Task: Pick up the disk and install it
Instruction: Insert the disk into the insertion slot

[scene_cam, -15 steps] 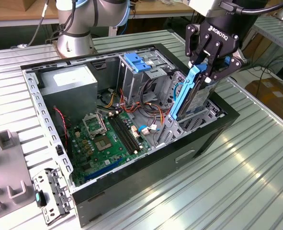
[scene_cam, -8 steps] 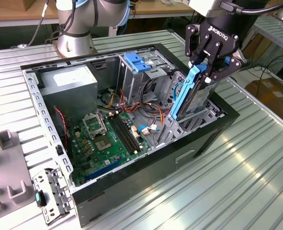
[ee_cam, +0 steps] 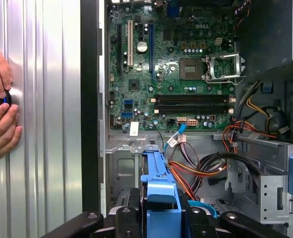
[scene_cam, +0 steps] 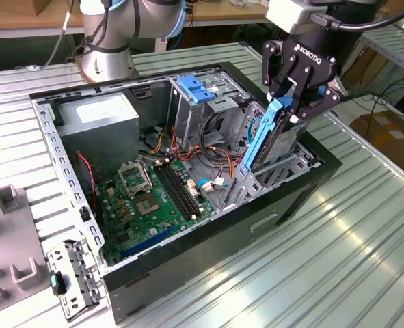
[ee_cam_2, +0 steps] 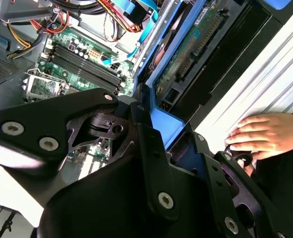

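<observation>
- Ribbed metal surface (scene_cam: pixel 366 225) carries the whole job. At the exterior view's left I see grey holders (scene_cam: pixel 10 198), well apart from the work.
- Next is the open computer case (scene_cam: pixel 188 280), lying on its side. The grey power box (scene_cam: pixel 96 116) sits in its far left corner and the green board (scene_cam: pixel 150 198) covers its floor.
- Past the board stands a metal cage (scene_cam: pixel 188 116) topped by a blue clip (scene_cam: pixel 195 89), with coloured wires (scene_cam: pixel 188 147) trailing between cage and board.
- At the case's right end is the disk (scene_cam: pixel 278 140), stood on end. Its long axis is close to upright and leans slightly, and its blue rail (scene_cam: pixel 262 137) faces the exterior view's left. Its lower end is down among the metal walls of the bay (scene_cam: pixel 287 174), and its upper end rises above the case rim.
- My claw (scene_cam: pixel 299 106) sits directly over it, clenched on the disk's upper end. The disk hangs straight below the claw, its long axis in line with the claw's reach and pointing into the bay.
- I judge it partly entered, not seated; how deep, I cannot tell.
- In the second wrist view a person's hand (ee_cam_2: pixel 265 134) rests on the surface outside the case wall, apart from the disk.
</observation>
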`<state>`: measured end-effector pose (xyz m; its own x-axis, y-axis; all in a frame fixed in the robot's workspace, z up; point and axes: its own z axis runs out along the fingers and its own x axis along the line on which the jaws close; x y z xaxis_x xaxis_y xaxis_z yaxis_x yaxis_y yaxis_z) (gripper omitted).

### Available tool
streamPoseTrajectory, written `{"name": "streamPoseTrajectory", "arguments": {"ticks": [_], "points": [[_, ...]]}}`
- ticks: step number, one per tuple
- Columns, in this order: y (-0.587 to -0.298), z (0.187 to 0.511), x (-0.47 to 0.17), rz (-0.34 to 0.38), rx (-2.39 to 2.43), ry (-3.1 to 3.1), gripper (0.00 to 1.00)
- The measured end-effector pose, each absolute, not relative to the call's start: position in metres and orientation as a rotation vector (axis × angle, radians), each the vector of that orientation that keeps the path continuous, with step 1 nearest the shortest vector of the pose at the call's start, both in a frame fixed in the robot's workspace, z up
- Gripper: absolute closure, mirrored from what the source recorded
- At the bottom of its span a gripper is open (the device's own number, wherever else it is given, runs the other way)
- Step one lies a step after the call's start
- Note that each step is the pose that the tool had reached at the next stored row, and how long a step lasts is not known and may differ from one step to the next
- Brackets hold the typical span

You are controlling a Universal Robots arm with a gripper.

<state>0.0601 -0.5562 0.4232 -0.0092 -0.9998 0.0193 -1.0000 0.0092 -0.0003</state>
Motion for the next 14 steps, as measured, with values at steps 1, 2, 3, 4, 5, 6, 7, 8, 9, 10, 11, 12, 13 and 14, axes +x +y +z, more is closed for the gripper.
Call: {"name": "streamPoseTrajectory", "arguments": {"ticks": [1,2,3,4,5,6,7,8,9,10,11,12,13,14], "points": [[-0.556,0.418,0.060,0.022,2.202,-2.222,0.63],[-0.556,0.415,0.060,0.022,2.202,-2.222,0.63],[-0.556,0.411,0.060,0.022,2.202,-2.222,0.63],[-0.556,0.409,0.060,0.022,2.202,-2.222,0.63],[-0.557,0.407,0.060,0.022,2.202,-2.222,0.63],[-0.557,0.405,0.060,0.022,2.202,-2.222,0.63],[-0.557,0.403,0.060,0.022,2.202,-2.222,0.63],[-0.557,0.398,0.060,0.022,2.202,-2.222,0.63],[-0.557,0.396,0.060,0.022,2.202,-2.222,0.63],[-0.557,0.394,0.060,0.022,2.202,-2.222,0.63],[-0.557,0.390,0.060,0.022,2.202,-2.222,0.63],[-0.558,0.387,0.060,0.022,2.202,-2.222,0.63],[-0.558,0.384,0.060,0.022,2.202,-2.222,0.63],[-0.558,0.381,0.060,0.022,2.202,-2.222,0.63]]}}
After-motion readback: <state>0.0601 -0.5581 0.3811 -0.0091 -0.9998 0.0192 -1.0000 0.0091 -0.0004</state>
